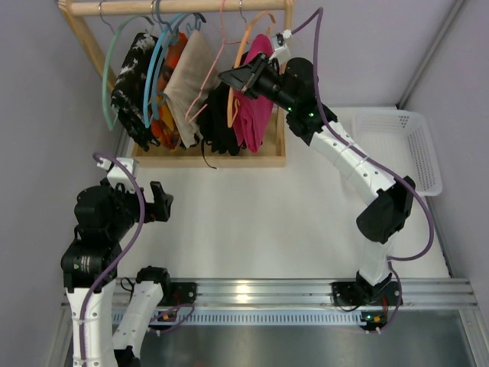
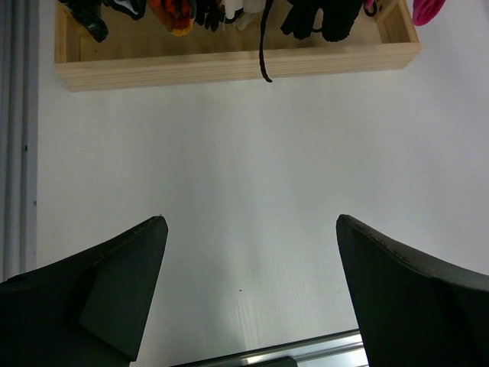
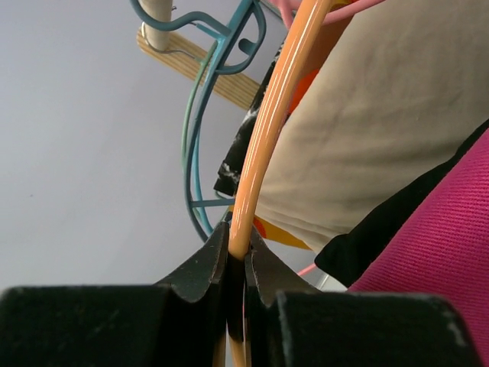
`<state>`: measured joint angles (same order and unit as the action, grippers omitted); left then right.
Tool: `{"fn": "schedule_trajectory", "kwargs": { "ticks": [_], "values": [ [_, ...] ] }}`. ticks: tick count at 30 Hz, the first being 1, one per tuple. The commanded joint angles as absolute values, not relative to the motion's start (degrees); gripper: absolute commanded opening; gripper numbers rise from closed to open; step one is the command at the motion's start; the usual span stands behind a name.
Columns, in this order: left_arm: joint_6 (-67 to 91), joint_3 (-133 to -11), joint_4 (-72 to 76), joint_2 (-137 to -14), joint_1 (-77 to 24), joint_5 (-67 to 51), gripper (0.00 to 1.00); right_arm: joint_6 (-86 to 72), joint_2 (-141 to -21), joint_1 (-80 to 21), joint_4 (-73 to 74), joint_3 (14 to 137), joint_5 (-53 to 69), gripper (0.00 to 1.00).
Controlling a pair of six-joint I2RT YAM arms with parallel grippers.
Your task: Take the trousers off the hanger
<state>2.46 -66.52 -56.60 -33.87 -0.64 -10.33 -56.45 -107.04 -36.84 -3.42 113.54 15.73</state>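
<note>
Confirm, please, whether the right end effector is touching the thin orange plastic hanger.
Touching. The right wrist view shows the right end effector clamped on the thin orange plastic hanger, no gap.

The left wrist view's top edge crops the pink trousers (image 2: pixel 428 9).

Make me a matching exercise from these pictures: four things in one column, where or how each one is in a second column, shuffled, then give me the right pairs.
Column one
1. left end effector
2. right end effector
3. magenta trousers
4. white basket

Column two
A. hanging on the wooden rack
B. open, over the white table
C. at the far right corner of the table
D. shut on the orange hanger

Pairs: 1-B, 2-D, 3-A, 4-C
</note>
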Motion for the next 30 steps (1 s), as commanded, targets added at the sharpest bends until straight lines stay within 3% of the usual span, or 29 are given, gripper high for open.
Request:
{"fn": "schedule_trajectory", "kwargs": {
  "ticks": [1, 11, 18, 21, 26, 30],
  "values": [
    [5.0, -66.7, -52.7, -33.2, -0.4, -11.7, 0.99, -53.7, -103.0, -37.4, -14.9, 120.8, 19.3, 0.00],
    [5.9, -67.8, -52.6, -34.0, -0.4, -12.2, 0.99, -54.2, -101.3, -37.0, -17.1, 123.7, 20.7, 0.00],
    [7.5, -70.0, -52.3, -35.2, -0.4, -14.4, 0.99, -57.2, -96.2, -37.0, -17.2, 114.5, 24.1, 0.00],
    [8.3, -71.3, -51.4, -36.1, -0.4, -18.7, 0.99, -57.6, -93.0, -37.1, -17.8, 109.6, 25.3, 0.00],
    [4.2, -74.7, -51.0, -37.7, -0.4, -35.3, 0.99, -57.3, -87.6, -37.2, -19.6, 103.5, 29.5, 0.00],
    [5.4, -78.0, -50.5, -39.4, -0.4, -36.8, 0.99, -56.7, -82.5, -37.9, -19.8, 98.4, 31.6, 0.00]
  ]
}}
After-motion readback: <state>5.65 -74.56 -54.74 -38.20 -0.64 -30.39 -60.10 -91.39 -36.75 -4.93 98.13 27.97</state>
